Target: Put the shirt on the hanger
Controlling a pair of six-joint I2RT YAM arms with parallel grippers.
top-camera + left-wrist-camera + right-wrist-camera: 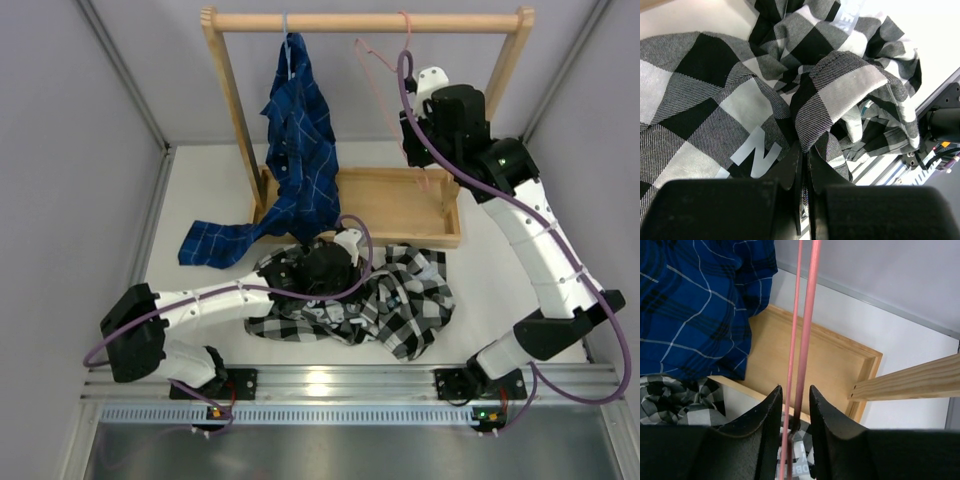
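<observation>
My left gripper is pressed together, pinching the black-and-white check fabric shirt heaped in front of the wooden rack. My right gripper narrowly flanks the thin pink wire hanger on the rack's rail; I cannot tell if it is clamped. Risk: the thin wire slips and the hanger swings off.

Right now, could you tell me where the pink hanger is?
The hanger hangs from the wooden rail, upper right in the top view, its wires between the right tool's fingers.

two shirts, two hangers, one wooden rack
</observation>
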